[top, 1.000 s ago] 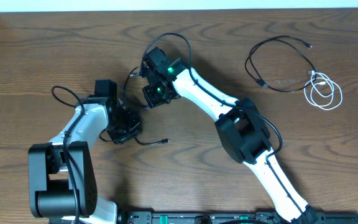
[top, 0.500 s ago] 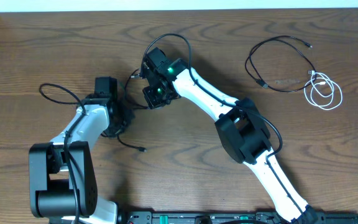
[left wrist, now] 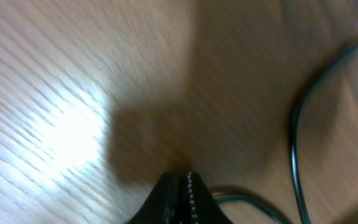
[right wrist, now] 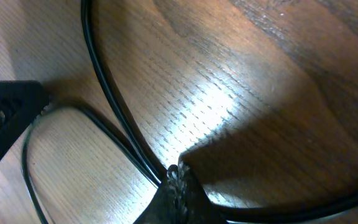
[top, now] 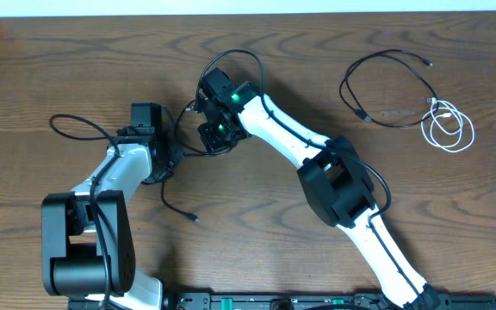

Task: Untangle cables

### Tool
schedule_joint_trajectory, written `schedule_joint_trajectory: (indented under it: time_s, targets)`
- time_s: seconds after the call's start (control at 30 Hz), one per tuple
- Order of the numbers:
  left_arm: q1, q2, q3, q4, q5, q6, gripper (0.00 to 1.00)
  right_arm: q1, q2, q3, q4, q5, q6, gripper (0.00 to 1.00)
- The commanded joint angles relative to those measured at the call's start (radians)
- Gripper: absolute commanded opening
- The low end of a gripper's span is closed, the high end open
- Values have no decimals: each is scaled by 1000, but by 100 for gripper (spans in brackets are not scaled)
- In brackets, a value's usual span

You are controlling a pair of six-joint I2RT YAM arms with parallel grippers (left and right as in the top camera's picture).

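- The thin black cable with a small plug end [top: 165, 198] lies left of centre on the brown wood-grain table [top: 76, 60], strung between the two claws.
- Its free tail runs from the left gripper [top: 169, 162] towards the near edge, then bends right. The plug [top: 194, 217] points down and to the right.
- From the left wrist, the left gripper [left wrist: 188, 183] looks clenched, toothed tips together, with a thin cord coming out beside them. The view is blurred.
- The right gripper [top: 211, 138] is clenched too. Up close, its tips [right wrist: 176, 176] pinch a smooth, glossy black cord that sweeps in from the upper left.
- A second thin black cable [top: 343, 86] lies far right in one loose open loop. Its long axis runs left to right, and one plug points towards the right edge.
- The short white cable [top: 451, 129] is wound in small round coils just beside that loop, well apart from both arms.
- The tabletop is slightly shiny, with fine wavy grain.
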Motion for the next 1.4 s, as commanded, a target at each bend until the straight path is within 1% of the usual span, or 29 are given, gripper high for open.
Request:
schedule_joint_trajectory:
  time_s: [0.0, 0.13, 0.2, 0.33, 0.43, 0.7, 0.87, 0.97, 1.03, 1.07, 1.27, 1.37]
  targets:
    - [-2, 17, -6, -47, 134, -2, 8, 15, 61, -34, -15, 88, -7, 1]
    - [-2, 17, -6, -81, 142, -1, 8, 21, 61, -34, -14, 89, -7, 1]
    - [-1, 16, 0, -103, 166, 0, 8, 23, 61, -34, -15, 99, -7, 1]
    - [-1, 14, 53, -179, 240, 39, 9, 25, 61, -34, -14, 106, -8, 1]
    - [-2, 14, 84, -227, 256, 40, 9, 27, 61, -34, -14, 106, -8, 1]
    - [-2, 14, 82, -332, 279, 56, 9, 30, 61, -34, -13, 106, -8, 1]
    - [-2, 14, 52, -348, 285, 55, 9, 31, 61, -34, -13, 106, -16, 1]
    - [-2, 14, 2, -320, 279, 55, 9, 30, 61, -34, -13, 106, -26, 1]
    - [-2, 14, -26, -291, 257, 55, 9, 31, 61, -34, -13, 106, -26, 1]
    - [-2, 14, -36, -277, 236, 55, 11, 31, 61, -34, -13, 106, -26, 1]
    - [-1, 14, -53, -212, 72, 46, 13, 37, 61, -34, -16, 106, -26, 1]
    - [-1, 14, -54, -161, -48, 37, 13, 39, 61, -34, -17, 106, -26, 1]
